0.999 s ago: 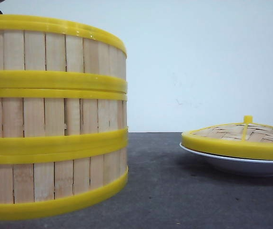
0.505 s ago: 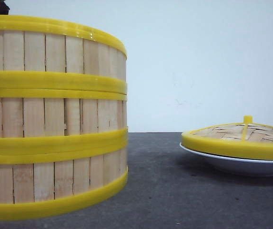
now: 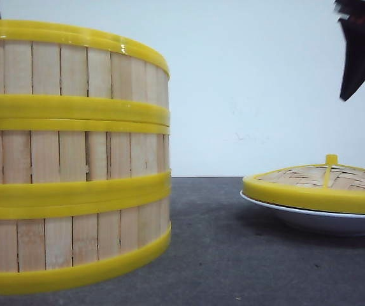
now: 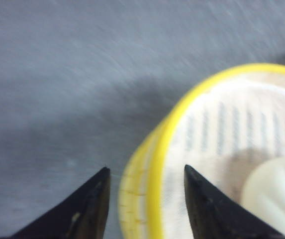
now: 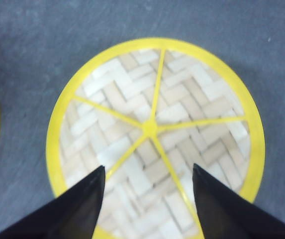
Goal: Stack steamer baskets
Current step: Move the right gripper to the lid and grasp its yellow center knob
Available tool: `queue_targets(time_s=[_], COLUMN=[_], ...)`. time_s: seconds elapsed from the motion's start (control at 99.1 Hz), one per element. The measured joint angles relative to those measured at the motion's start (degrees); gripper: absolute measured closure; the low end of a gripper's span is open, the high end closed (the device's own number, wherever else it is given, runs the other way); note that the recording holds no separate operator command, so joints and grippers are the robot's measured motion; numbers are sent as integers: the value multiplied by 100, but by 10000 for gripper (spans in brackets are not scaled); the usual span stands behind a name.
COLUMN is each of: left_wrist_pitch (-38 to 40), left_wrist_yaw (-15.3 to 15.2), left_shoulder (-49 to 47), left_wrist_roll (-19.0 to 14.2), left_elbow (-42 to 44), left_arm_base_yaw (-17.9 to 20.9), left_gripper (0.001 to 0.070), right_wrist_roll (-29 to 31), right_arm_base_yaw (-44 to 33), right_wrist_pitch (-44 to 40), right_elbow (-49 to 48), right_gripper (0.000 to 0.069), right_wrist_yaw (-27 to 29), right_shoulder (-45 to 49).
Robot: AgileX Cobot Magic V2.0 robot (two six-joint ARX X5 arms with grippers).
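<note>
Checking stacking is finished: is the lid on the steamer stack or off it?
Off. The lid sits on the plate, apart from the stack.

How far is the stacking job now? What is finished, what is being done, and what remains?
Done: the three steamer baskets stand in one stack on the table. In hand: nothing is held. The left tool is open above the top basket's rim, and the right tool is open above the lid, which rests on the white plate. Left: the stacking itself looks complete; possibly the lid goes on top.
</note>
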Motion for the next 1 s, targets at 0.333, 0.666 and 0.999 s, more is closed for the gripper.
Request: queue_targets(time_s=[0.333, 0.666, 0.999], left_wrist_pitch=[-2, -4, -7], left_wrist_yaw=[-592, -595, -595], left_shoulder=[-413, -411, -411], left_wrist_roll=[-4, -4, -4], left_elbow=[0, 0, 0], left_arm_base_yaw=[15, 15, 15], left_gripper=[433, 433, 433], right_wrist_roll=[-28, -111, -109], right_arm_base_yaw=[85, 339, 352], right_wrist_pitch=[507, 800, 870], right_elbow=[-2, -2, -2], right_gripper=[355, 362, 545], right_wrist_yaw=[0, 232, 339], right_shoulder=[938, 1558, 1604])
